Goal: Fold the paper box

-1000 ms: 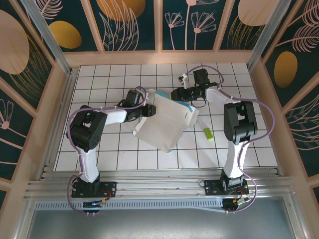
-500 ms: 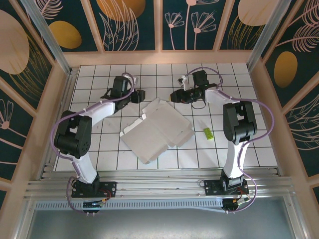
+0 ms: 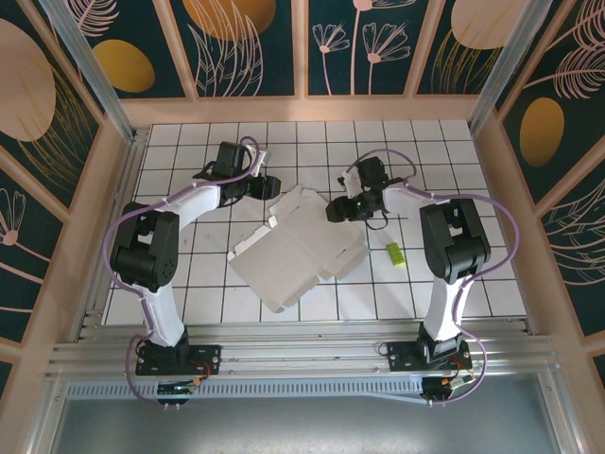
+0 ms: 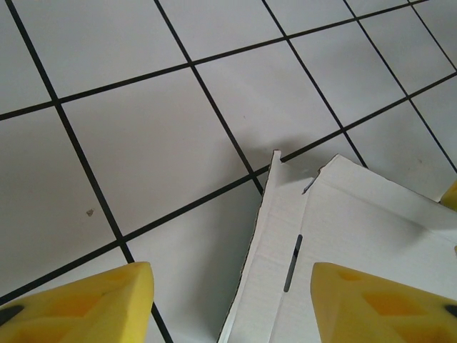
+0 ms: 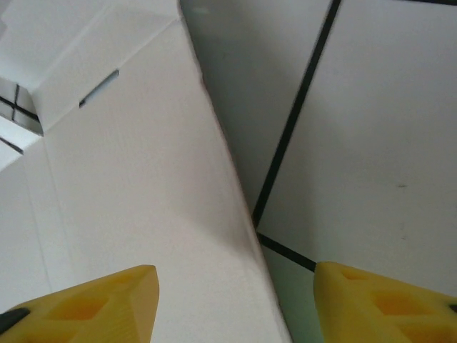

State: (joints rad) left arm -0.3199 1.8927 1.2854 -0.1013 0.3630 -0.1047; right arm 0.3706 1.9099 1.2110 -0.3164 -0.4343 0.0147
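The paper box (image 3: 298,248) lies flat on the tiled table as an unfolded white sheet with flaps. My left gripper (image 3: 268,185) hovers at its far left corner, jaws open. In the left wrist view the yellow fingertips (image 4: 78,304) stand wide apart around the left gripper (image 4: 232,304), and a slotted flap of the box (image 4: 343,236) lies between and below them, untouched. My right gripper (image 3: 334,210) is at the sheet's far right edge. In the right wrist view the right gripper (image 5: 235,300) is open over a raised flap edge of the box (image 5: 128,179).
A small yellow-green piece (image 3: 394,253) lies on the tiles to the right of the box, near the right arm's elbow. Wooden walls (image 3: 113,180) close in the table on three sides. Open tiles lie at the front left.
Both grippers let go of the box, which dropped from a lifted, tilted pose to lie flat. Their jaws opened wider. The right gripper then moved nearer, to the sheet's right edge.
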